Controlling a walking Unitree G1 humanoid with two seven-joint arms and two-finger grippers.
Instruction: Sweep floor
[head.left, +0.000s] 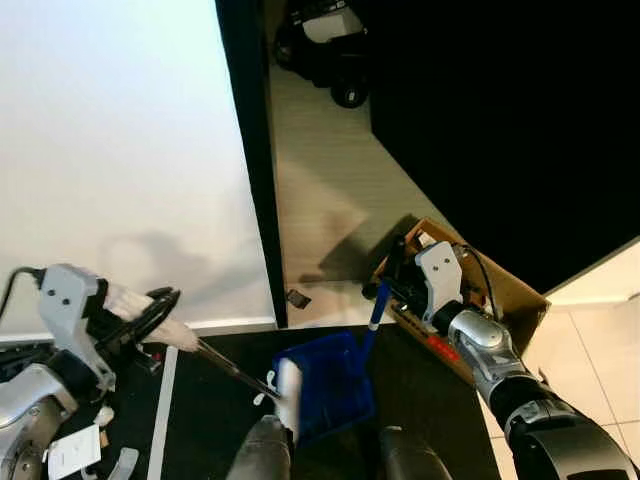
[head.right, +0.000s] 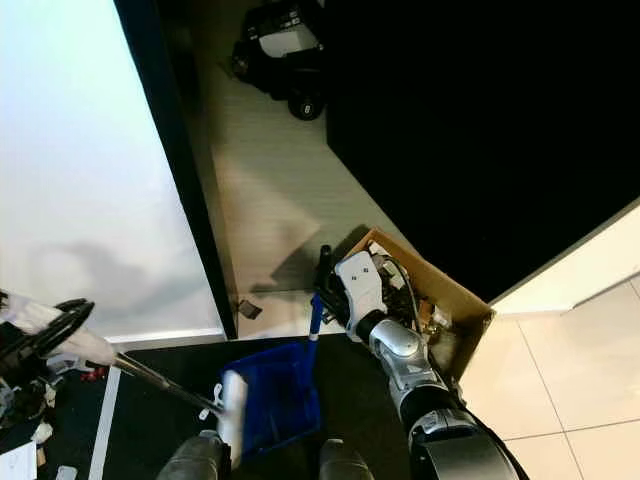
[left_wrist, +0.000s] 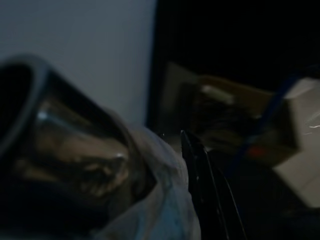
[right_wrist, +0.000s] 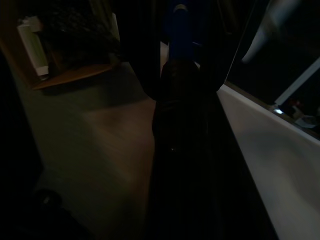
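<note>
Closest in, the robot's own dark legs (head.left: 268, 452) stand at the bottom of the head view, and right in front of them sits the blue dustpan (head.left: 330, 385) on the dark mat (head.left: 430, 390). The white brush head (head.left: 288, 392) rests at the dustpan's left edge, touching it, with its thin metal shaft (head.left: 225, 364) slanting up and to the left. The left gripper (head.left: 150, 312) has its black fingers wrapped around the pale, cloth-covered grip (head.left: 160, 325) at the top of that shaft — a firm hold.

On the right, the right gripper (head.left: 392, 280) meets the top of the blue dustpan handle (head.left: 374, 305), which rises upright from the pan's back edge. In the dim right wrist view the fingers (right_wrist: 145, 55) run either side of the blue handle (right_wrist: 178, 30); they seem clamped on it, though the shade is deep.

Just behind that gripper sits an open cardboard box (head.left: 515, 295) with odds and ends inside. A small dark scrap (head.left: 296, 297) lies on the pale floor (head.left: 330, 190) beside the black door frame (head.left: 252, 150). To the left stands the white wall (head.left: 110, 140) — and far back, a black wheeled machine (head.left: 325, 45) rests on the floor.
</note>
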